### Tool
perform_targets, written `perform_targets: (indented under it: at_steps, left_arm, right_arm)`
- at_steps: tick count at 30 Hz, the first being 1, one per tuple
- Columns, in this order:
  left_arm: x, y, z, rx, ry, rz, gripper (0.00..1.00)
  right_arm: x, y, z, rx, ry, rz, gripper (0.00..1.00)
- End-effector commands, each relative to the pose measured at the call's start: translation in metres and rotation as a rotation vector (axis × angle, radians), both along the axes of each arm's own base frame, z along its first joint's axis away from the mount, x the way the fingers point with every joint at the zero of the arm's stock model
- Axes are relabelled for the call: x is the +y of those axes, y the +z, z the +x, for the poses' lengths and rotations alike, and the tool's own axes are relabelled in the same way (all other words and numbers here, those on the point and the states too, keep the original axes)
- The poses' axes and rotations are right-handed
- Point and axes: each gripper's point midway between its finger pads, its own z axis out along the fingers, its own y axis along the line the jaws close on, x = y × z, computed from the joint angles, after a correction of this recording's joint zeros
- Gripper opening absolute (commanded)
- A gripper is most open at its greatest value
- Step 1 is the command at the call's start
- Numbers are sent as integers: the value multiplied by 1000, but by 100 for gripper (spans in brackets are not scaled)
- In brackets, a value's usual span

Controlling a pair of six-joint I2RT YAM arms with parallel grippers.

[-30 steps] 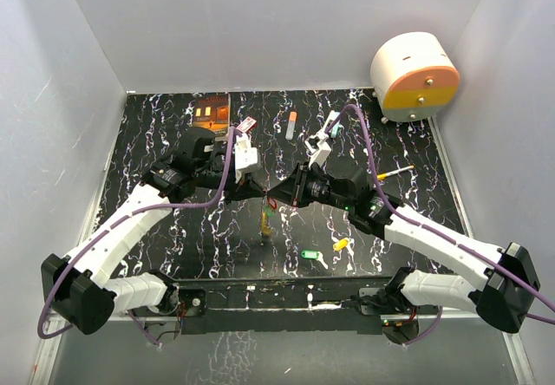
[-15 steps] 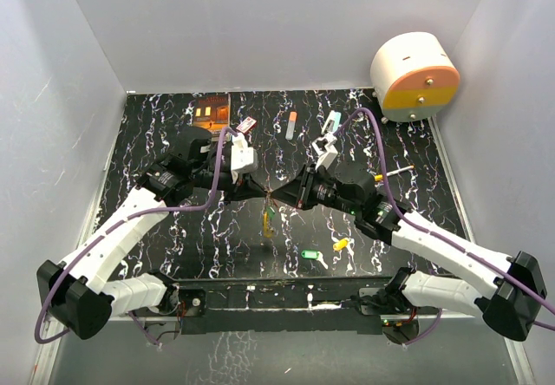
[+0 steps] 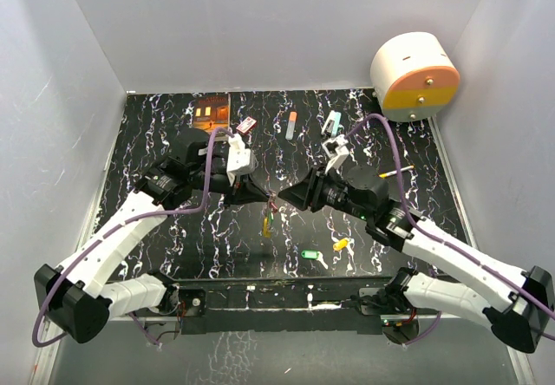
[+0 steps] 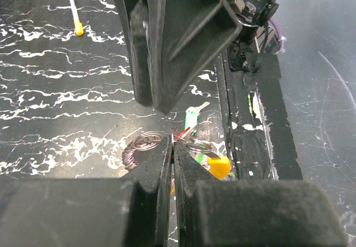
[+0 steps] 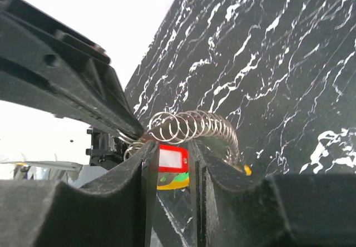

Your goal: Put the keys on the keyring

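Left gripper (image 4: 172, 146): jaws almost closed, pinching the keyring (image 5: 192, 126) above mid-counter. Right gripper (image 5: 172, 148): part open, not yet gripping the red key (image 5: 171, 161) between its fingers, just under the ring's silvery coil. Green key (image 3: 310, 254), yellow key (image 3: 341, 244): loose on the counter (image 3: 173, 238), near its front edge.

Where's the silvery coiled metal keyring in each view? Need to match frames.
Top external: silvery coiled metal keyring near picture centre.
Left wrist: keyring just left of the shut left fingers, lower centre.
Right wrist: keyring arching above the red-tagged key between the right fingers.
Shared landmark: black white-veined tabletop under it in all three.
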Motion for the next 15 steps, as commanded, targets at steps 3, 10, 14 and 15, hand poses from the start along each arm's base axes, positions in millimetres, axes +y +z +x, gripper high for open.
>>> perform_targets:
  at_steps: [3,10,14,15]
  left_arm:
    - [-3,17,-21,8,-81,-90,0]
    - [-12,26,-21,97,-78,-178,0]
    - [-18,32,-20,157,-75,-235,0]
    - [-19,34,-20,173,-72,-246,0]
  right_arm:
    - [-20,52,-3,-314,11,-10,31]
    - [-12,59,-22,-433,148,-4,33]
    - [-8,64,-29,-471,193,26,34]
    - [-8,66,-31,-481,199,31,34]
